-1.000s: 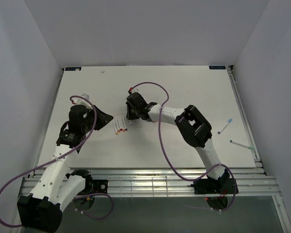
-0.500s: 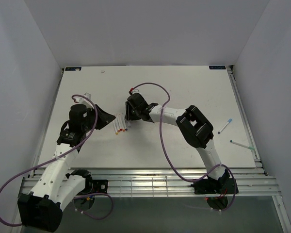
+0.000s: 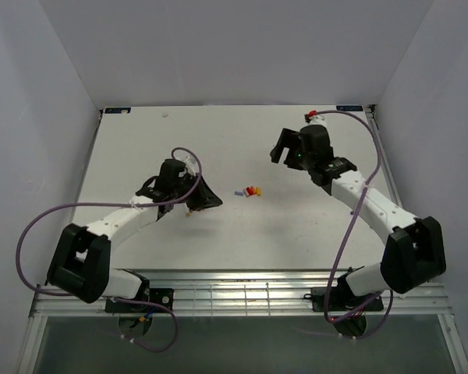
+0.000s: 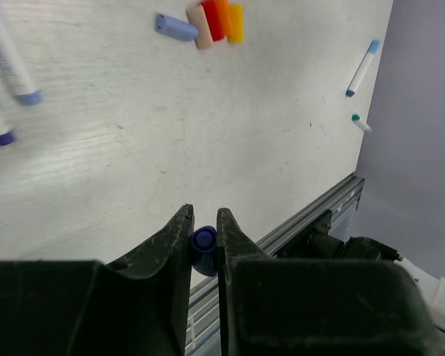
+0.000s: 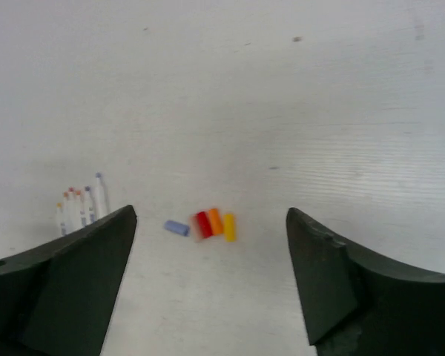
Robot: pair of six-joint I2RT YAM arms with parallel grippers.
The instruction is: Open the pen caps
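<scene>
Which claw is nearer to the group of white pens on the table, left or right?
Left. The left claw, shut on a dark blue cap, is close beside the pens. The right claw is farther, beyond the loose caps.

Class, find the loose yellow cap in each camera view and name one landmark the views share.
Top external: yellow cap at picture centre.
Left wrist: yellow cap near the top edge, centre.
Right wrist: yellow cap at lower centre.
Shared landmark: pale blue cap, left of it in every view.
</scene>
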